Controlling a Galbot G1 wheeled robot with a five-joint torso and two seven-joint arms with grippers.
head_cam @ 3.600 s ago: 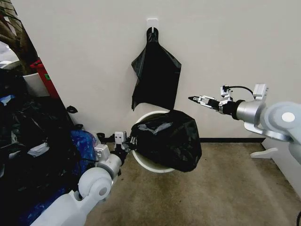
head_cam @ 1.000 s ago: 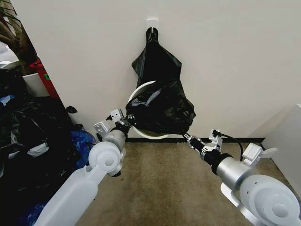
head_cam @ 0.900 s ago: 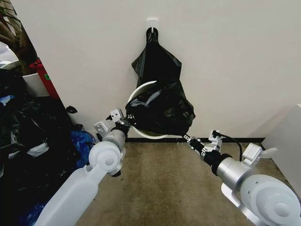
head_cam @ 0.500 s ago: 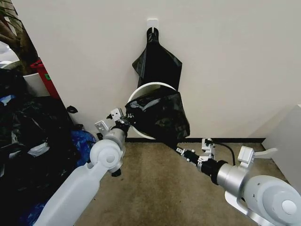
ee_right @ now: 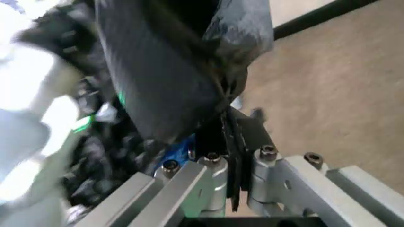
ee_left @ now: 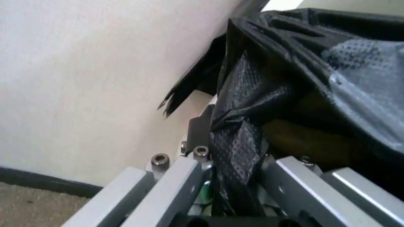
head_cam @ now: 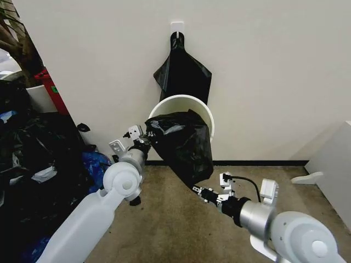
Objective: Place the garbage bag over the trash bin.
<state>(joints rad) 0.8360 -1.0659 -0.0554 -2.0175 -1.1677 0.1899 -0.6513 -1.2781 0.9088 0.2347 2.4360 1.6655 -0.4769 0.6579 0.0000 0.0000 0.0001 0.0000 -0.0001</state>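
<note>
Pulled down and nearer, my right gripper (head_cam: 196,189) pinches the garbage bag (head_cam: 184,145), baring more trash bin (head_cam: 204,110) rim; my left gripper (head_cam: 143,143) still clamps the bag's left edge.

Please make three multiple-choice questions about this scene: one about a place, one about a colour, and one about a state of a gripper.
1. Where do the flat black bags hang?
A. From a white hook on the wall above the trash bin
B. On the floor beside the right arm
C. Inside the bin

2. What colour is the garbage bag on the bin?
A. White
B. Black
C. Blue

3. What is the right gripper doing?
A. Hanging open above the bin
B. Shut on the lower end of the garbage bag
C. Resting shut on the carpet

Answers:
1. A: the hook sits high on the wall, and the bags drop to the bin's rim.
2. B: glossy black plastic covers the bin's front.
3. B: its wrist view shows the film pinched between closed fingers; the left gripper likewise clamps the bag's other edge.
</note>
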